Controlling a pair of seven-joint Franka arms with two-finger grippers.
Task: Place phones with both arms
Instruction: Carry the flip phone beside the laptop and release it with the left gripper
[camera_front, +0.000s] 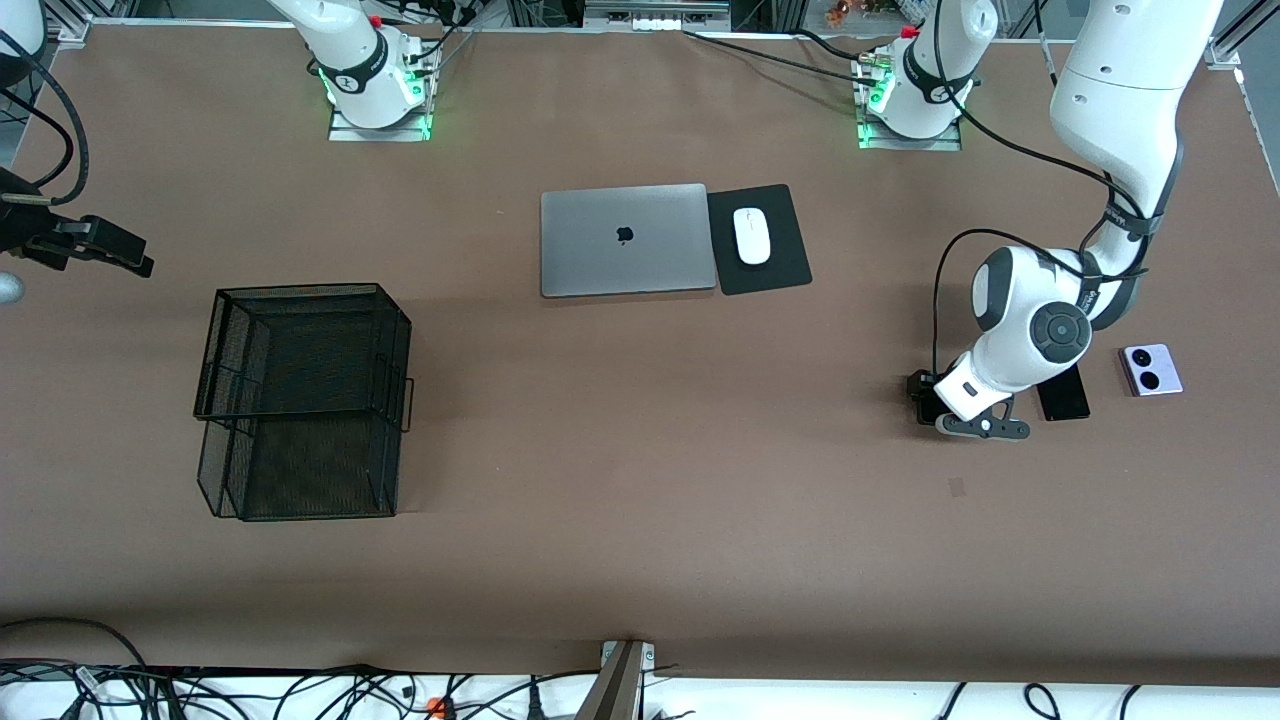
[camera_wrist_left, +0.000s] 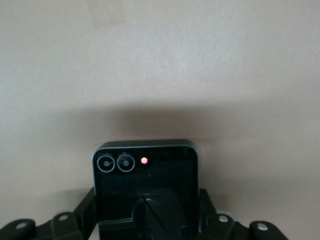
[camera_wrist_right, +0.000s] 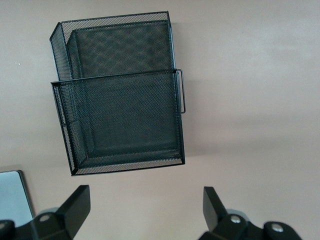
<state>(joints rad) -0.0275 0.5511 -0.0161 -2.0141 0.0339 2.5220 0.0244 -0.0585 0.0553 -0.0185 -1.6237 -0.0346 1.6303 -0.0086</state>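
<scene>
My left gripper (camera_front: 928, 403) is down at the table near the left arm's end, its jaws tight against both sides of the small black folded phone (camera_wrist_left: 165, 172). In the front view that phone (camera_front: 917, 387) is mostly hidden under the hand. The long slim black phone (camera_front: 1063, 396) lies on the table beside it, partly under the wrist. The lilac-white phone (camera_front: 1152, 369) with two black lenses lies beside that, closer to the table's end. My right gripper (camera_front: 110, 248) hangs open and empty over the right arm's end of the table, and its wrist view shows the open fingers (camera_wrist_right: 75, 202).
A black wire mesh basket (camera_front: 300, 400) stands toward the right arm's end and shows in the right wrist view (camera_wrist_right: 120, 100). A closed grey laptop (camera_front: 625, 240) and a white mouse (camera_front: 752, 236) on a black pad (camera_front: 785, 270) lie mid-table near the bases.
</scene>
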